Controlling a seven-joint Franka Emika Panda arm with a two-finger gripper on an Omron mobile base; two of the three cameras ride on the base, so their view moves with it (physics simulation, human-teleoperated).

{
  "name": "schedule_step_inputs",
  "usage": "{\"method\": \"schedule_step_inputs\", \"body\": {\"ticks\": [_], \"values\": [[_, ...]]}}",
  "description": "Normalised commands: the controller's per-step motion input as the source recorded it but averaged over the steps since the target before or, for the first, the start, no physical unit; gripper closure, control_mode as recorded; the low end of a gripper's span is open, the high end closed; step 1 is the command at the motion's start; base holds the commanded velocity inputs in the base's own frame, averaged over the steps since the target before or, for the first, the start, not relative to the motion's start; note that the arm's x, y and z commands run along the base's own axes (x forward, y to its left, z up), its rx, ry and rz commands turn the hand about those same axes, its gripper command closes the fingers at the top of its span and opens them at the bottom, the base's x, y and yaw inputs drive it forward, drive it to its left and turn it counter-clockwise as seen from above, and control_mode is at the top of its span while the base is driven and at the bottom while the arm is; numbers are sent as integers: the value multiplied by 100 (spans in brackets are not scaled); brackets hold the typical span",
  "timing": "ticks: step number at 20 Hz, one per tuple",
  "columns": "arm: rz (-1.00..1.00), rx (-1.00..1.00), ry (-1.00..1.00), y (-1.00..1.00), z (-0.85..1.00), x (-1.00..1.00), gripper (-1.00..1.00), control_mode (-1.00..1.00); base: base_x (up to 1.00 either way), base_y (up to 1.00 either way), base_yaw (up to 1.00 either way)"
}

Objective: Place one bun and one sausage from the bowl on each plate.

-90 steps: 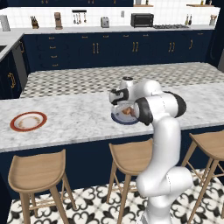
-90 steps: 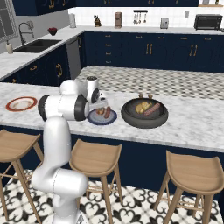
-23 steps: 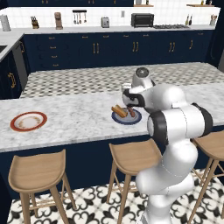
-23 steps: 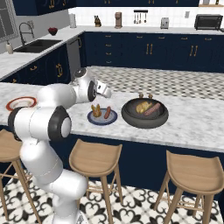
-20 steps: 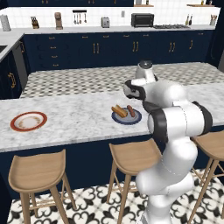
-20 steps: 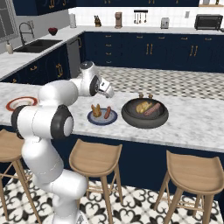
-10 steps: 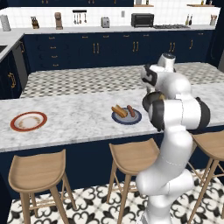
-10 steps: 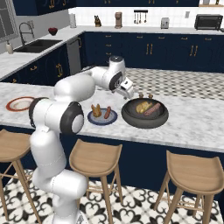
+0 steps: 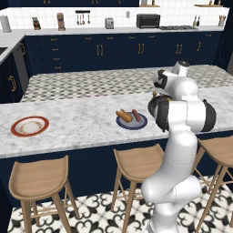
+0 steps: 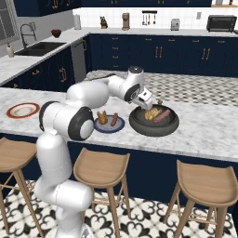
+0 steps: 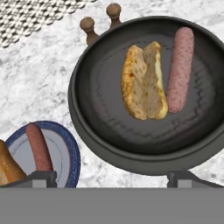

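Long white-and-grey marbled stone island counter [image 9: 77,123], smooth and matte, with a band of fine black-and-white check tile along its far side. Three squarish wooden stools [image 9: 38,179] stand at the near edge.

White glossy robot arm with dark joints [image 10: 88,100] reaches across the counter. Its two-finger gripper [image 10: 148,103] hangs over the left rim of the wide, shallow, round dark grey-black bowl [image 10: 139,124]; fingers spread wide, nothing between them, touching nothing. In the hand view the two dark fingertips [image 11: 41,177] sit far apart at the bottom edge.

Bowl: dull dark surface with a faint ripple texture inside and a thick rolled rim. It holds one split golden-brown bun [image 11: 144,81], crust speckled, crumb pale, lying open-side up near the centre, and one smooth pinkish-brown sausage [image 11: 180,68] lying alongside it, just beside or touching its right flank in the hand view.

Flat round dark navy blue plate with a greyer centre [image 10: 117,125] lies just beside the bowl, apart from it. It carries a second bun [image 10: 102,117] and a reddish-brown sausage [image 10: 114,119], side by side.

Flat round white-centred plate with a red-brown rim [image 9: 30,126] lies well apart at the counter's left end, bare.

Two small brown knob-topped wooden pieces [image 11: 99,22] stand just behind the bowl.
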Motion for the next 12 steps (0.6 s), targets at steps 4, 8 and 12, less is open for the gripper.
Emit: {"method": "schedule_step_inputs", "body": {"ticks": [4,8,12], "values": [[0,0,0,-39,-12,26,-100,-100,0,0,0],[0,0,0,-28,-8,18,-100,-100,0,0,0],[0,0,0,-2,-9,21,-100,-100,0,0,0]]}}
